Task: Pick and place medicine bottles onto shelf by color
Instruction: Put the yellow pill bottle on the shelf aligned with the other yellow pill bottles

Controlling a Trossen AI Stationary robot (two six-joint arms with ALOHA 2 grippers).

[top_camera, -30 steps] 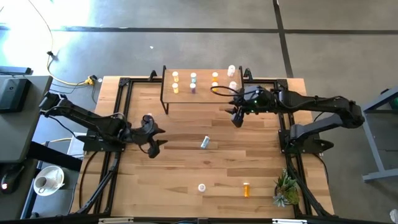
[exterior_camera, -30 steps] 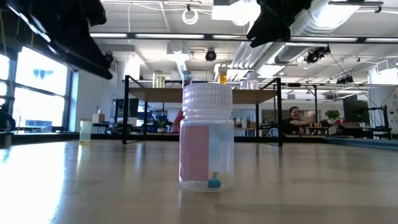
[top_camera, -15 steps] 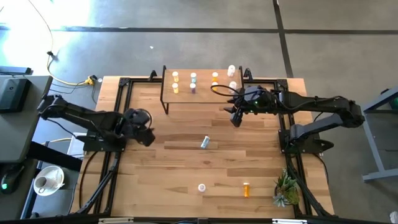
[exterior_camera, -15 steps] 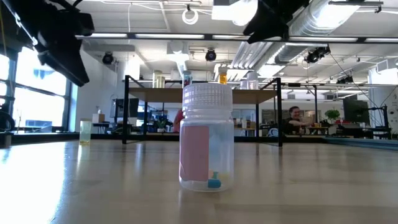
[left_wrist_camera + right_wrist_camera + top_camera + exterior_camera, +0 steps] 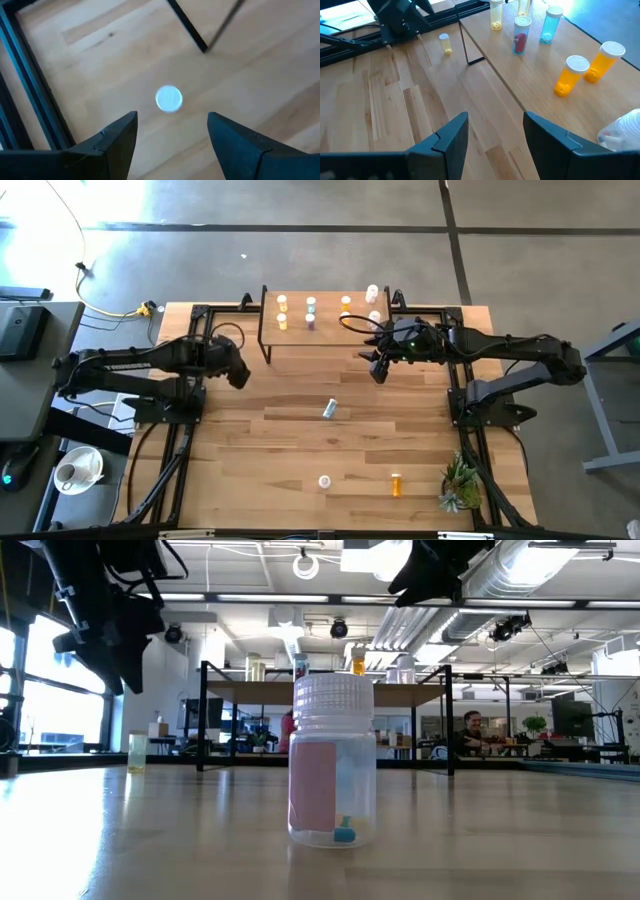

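A pale yellow bottle (image 5: pixel 169 98) stands upright on the bench (image 5: pixel 300 440), long axis vertical and cap toward the camera, just left of the shelf's (image 5: pixel 325 313) near-left leg. The left pincer (image 5: pixel 170 127) hangs directly over it, fingers spread wide and empty, apparently lined up for a straight-down grasp. On the shelf, bottles already stand upright in colour pairs: yellow at left, a pink and a blue one next, orange (image 5: pixel 577 71) further right, which suggests the sorting is well along. The right pincer (image 5: pixel 380 367) hovers by the shelf's near-right corner, open with nothing between its fingers. Still loose on the bench: one bottle lying on its side (image 5: pixel 328 409) mid-bench, an upright pink-labelled one (image 5: pixel 333 760) near the front edge, and an orange one (image 5: pixel 396 484) lying beside it.
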